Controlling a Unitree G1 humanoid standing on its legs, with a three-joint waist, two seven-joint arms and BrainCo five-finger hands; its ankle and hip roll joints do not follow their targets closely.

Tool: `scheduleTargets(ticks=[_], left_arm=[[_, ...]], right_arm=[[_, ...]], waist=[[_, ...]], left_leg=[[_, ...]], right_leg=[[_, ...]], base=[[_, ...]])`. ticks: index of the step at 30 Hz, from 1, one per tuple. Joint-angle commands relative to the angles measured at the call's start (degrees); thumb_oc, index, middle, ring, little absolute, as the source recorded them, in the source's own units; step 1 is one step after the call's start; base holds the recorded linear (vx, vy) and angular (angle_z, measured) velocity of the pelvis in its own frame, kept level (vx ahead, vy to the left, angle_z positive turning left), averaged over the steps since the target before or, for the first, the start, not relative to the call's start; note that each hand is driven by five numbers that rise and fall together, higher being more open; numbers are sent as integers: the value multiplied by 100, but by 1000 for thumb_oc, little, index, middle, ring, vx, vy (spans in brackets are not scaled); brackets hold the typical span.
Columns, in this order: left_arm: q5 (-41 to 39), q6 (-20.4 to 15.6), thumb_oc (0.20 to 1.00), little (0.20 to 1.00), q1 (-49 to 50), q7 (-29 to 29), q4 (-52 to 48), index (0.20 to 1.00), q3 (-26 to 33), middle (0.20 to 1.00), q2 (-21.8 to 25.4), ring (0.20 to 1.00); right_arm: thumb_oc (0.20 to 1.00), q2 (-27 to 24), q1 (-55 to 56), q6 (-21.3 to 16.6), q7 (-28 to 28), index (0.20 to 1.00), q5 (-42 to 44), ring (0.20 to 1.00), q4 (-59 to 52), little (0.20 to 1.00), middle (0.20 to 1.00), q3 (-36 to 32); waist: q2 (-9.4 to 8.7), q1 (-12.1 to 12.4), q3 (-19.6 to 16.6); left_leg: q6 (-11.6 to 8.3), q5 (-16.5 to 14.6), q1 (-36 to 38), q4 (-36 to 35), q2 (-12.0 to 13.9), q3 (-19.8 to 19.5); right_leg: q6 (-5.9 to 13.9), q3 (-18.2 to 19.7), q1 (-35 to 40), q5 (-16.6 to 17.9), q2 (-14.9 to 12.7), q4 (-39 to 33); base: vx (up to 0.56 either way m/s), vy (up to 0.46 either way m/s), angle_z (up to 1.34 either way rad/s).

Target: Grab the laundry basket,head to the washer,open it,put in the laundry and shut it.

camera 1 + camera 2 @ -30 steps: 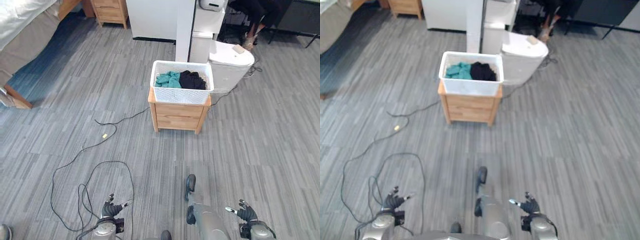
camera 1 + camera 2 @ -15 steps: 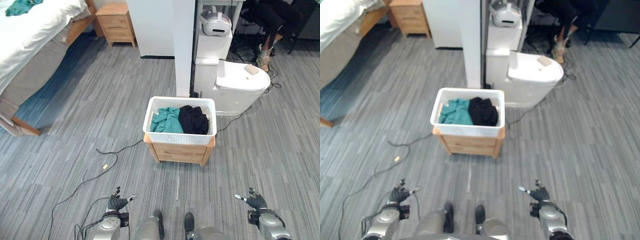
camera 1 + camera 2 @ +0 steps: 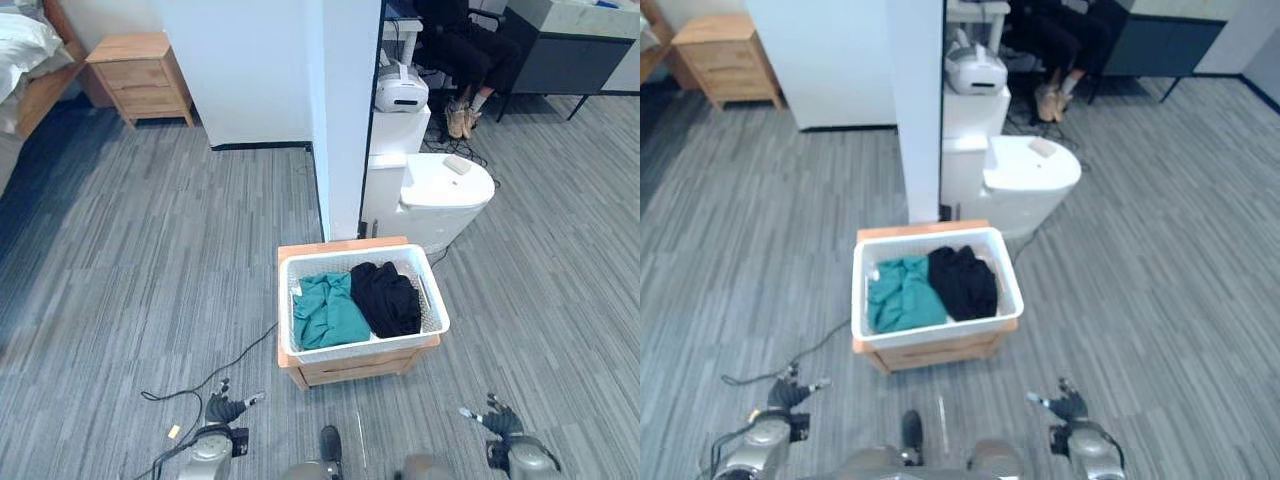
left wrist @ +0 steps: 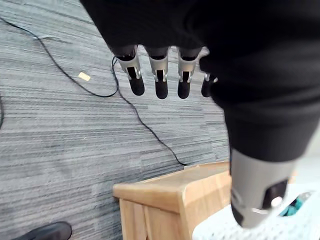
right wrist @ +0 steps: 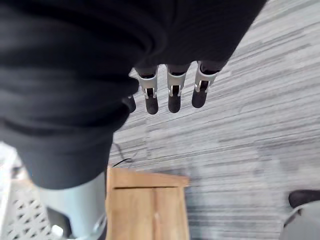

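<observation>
A white laundry basket (image 3: 435, 312) sits on a low wooden stand (image 3: 340, 372) just ahead of me. Inside lie a teal garment (image 3: 328, 310) and a black garment (image 3: 387, 299). My left hand (image 3: 226, 410) hangs low at the lower left, fingers (image 4: 158, 80) straight and holding nothing, well short of the basket. My right hand (image 3: 500, 423) hangs at the lower right, fingers (image 5: 172, 95) likewise straight over bare floor. The stand's corner (image 4: 170, 192) shows past the left hand, and its drawer front past the right one.
A white pillar (image 3: 345, 110) rises right behind the basket. A white round-topped appliance (image 3: 440, 195) stands to its right. A wooden nightstand (image 3: 140, 75) is at the far left. A seated person's legs (image 3: 465, 60) show at the back. A cable (image 3: 215, 375) crosses the floor.
The whole picture has shifted: the camera has come closer to the basket and turned, so basket and stand now sit nearer and lower. Both hands stay low and open.
</observation>
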Motion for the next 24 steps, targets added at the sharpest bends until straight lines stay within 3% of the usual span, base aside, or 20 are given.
scheduleTargets(ticks=[1, 5, 12, 15, 21, 24], left_arm=[[73, -210, 1000, 1000, 246, 114, -209, 1000, 271, 1000, 210, 1000], [-61, -275, 1000, 1000, 417, 181, -571, 1000, 457, 1000, 196, 1000], [-236, -381, 1000, 1000, 525, 458, -1504, 1000, 626, 1000, 136, 1000], [-252, -384, 1000, 1000, 454, 511, -1532, 1000, 603, 1000, 115, 1000], [-27, -247, 1000, 1000, -562, 1150, -1314, 1000, 12, 1000, -56, 1000], [-156, -279, 1000, 1000, -1838, 1622, -452, 1000, -599, 1000, -323, 1000]], right_arm=[[1000, -344, -296, -158, -64, 1000, -269, 1000, -142, 1000, 1000, -26], [1000, -544, -239, -211, -156, 1000, -417, 1000, -785, 1000, 1000, -76], [1000, -914, -507, -264, -354, 1000, -751, 1000, -1959, 1000, 1000, -46], [1000, -906, -605, -249, -386, 1000, -767, 1000, -1954, 1000, 1000, 11], [1000, -633, -1648, -50, -838, 1000, -650, 1000, -1289, 1000, 1000, 525], [1000, -187, -2700, 8, -1243, 1000, -428, 1000, -386, 1000, 1000, 1033]], waist=[[-54, 31, 89], [-127, 96, 18], [-104, 200, -134], [-94, 213, -131], [-9, 232, 44], [27, 183, 408]], left_leg=[[-363, -797, -10, 744, 351, -20], [-400, -797, 70, 645, 314, -47], [-514, -601, 157, 156, 350, -54], [-526, -572, 154, 95, 348, -68], [-588, -376, -59, -186, 373, -121], [-604, -208, -722, -111, 414, -102]], right_leg=[[255, -399, 49, 1262, -14, -1743], [242, -383, 331, 1283, 45, -2237], [180, -418, 630, 1324, 138, -2874], [177, -428, 635, 1333, 148, -2934], [148, -409, 407, 1388, 219, -3115], [106, -214, -401, 1509, 277, -2908]], base=[[103, -16, 13], [75, -42, 22], [48, -68, 2], [-7, -36, -1], [-94, -43, 9], [-278, -28, -9]])
